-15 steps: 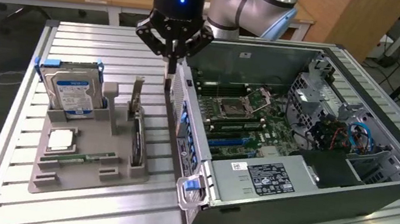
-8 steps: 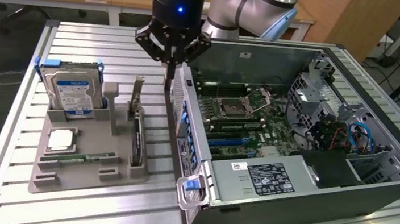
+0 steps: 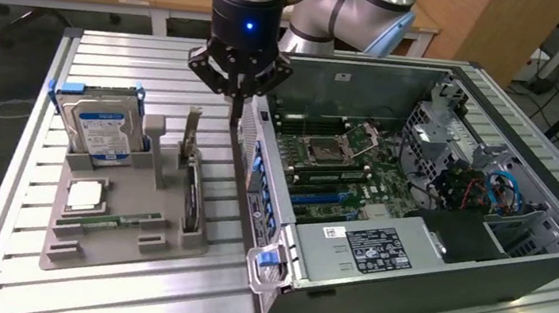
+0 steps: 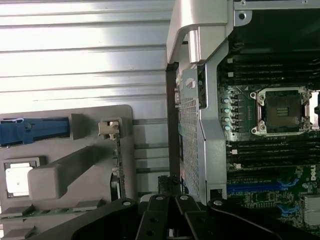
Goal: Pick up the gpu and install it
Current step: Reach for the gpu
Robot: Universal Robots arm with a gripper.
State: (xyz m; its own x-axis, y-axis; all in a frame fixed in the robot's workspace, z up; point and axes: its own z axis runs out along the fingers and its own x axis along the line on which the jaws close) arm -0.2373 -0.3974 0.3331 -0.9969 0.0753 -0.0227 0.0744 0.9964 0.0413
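Note:
The gpu (image 3: pixel 191 182) stands on its edge in a slot of the grey holder tray (image 3: pixel 113 252), its silver bracket (image 3: pixel 193 126) pointing up. In the wrist view the gpu (image 4: pixel 119 167) is a thin green line with its bracket (image 4: pixel 110 128) at one end. My gripper (image 3: pixel 237 115) hangs above the left wall of the open computer case (image 3: pixel 285 205), a little to the exterior view's right of the gpu and apart from it. Its fingers are shut with nothing between them. My gripper (image 4: pixel 167 186) sits between the tray and the case wall.
The tray also holds a silver hard drive (image 3: pixel 101 131) with a blue label, a processor chip (image 3: pixel 86 195) and a memory stick (image 3: pixel 111 221). Inside the case lies the motherboard (image 3: pixel 343 160) with blue slots (image 4: pixel 255 187). A power supply (image 3: pixel 370 248) fills the case's near end.

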